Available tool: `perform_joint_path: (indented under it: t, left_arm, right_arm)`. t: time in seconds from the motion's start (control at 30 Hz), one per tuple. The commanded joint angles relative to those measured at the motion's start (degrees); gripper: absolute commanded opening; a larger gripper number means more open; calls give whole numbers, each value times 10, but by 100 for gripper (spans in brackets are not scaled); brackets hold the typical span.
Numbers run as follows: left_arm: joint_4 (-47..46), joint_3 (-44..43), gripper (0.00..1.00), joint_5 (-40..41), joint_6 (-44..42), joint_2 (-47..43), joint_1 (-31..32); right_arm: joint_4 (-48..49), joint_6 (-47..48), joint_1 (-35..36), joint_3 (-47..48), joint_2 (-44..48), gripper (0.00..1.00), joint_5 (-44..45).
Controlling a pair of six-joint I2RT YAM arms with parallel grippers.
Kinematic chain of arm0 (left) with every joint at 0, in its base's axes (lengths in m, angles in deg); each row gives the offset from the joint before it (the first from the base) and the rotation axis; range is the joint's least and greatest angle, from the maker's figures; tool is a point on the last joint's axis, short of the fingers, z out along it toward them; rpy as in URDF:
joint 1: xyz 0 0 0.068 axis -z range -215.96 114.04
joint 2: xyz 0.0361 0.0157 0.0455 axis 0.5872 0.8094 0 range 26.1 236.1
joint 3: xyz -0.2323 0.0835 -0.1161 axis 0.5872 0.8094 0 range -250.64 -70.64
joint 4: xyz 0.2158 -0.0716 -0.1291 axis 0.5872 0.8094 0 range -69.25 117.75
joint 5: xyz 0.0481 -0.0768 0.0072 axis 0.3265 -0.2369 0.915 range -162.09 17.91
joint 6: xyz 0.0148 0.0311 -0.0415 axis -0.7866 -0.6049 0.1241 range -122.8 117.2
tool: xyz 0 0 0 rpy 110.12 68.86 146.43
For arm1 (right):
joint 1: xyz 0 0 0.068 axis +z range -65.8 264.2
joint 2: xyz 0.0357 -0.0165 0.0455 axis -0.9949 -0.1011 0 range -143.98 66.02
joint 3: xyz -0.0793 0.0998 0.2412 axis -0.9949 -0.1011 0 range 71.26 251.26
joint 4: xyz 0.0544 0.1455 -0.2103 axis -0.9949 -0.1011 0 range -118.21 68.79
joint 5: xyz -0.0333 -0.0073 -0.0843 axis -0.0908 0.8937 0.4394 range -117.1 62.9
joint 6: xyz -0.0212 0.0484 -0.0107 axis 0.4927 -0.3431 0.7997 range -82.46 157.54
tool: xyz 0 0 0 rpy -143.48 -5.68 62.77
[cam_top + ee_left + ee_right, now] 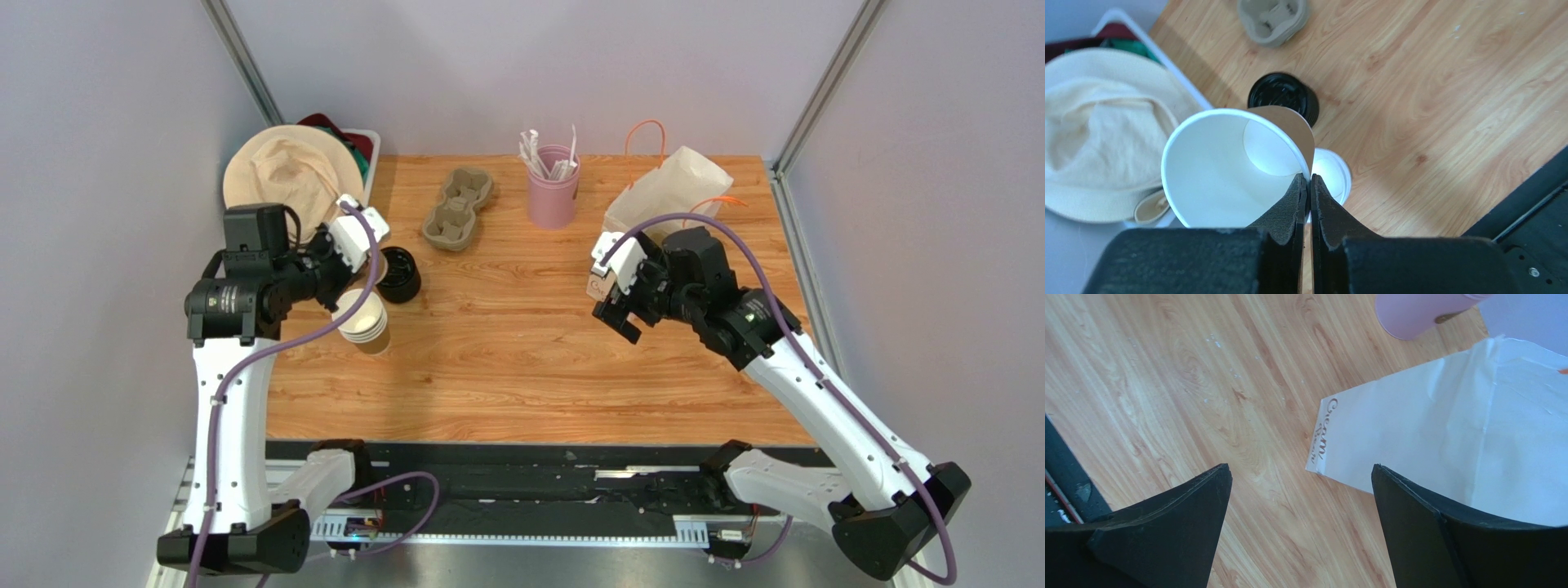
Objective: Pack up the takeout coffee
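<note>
Plainly, the left gripper [1309, 179] is pinched tight on the wall of the paper cup [1223, 177], with one finger against the white inside and one on the brown outside. It holds the cup tilted. Whether the cup's base touches anything cannot be told. From above, the held cup is almost wholly hidden under the wrist. The stack of cups [1332, 174] shows only as a white sliver behind the fingers. The black lid [1284, 98] lies on the bench [1444, 92] just beyond, partly covered by the cup's rim. The cardboard cup carrier [1272, 18] is cut off at the top edge. A cream hat [1094, 141] hides most of the tray [1125, 17].

The right gripper [1301, 468] stands wide apart, holding nothing, above the bench beside the white paper bag [1444, 435] — its print is too small to read surely. The pink cup [1419, 312] is cropped to its base.
</note>
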Motion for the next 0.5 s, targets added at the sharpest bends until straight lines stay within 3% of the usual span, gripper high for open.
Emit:
perform_joint_path:
  t: [0.0,0.2,0.47]
  left_arm:
    - [17,-34,0,-10,30,-3,91]
    - [-13,-15,0,39,73,40,249]
    - [-106,32,0,50,83,140,359]
  right_arm:
    - [47,-27,-16,38,12,92,82]
    - [45,-62,-97,96,38,95,77]
    - [49,-75,-153,88,80,95,27]
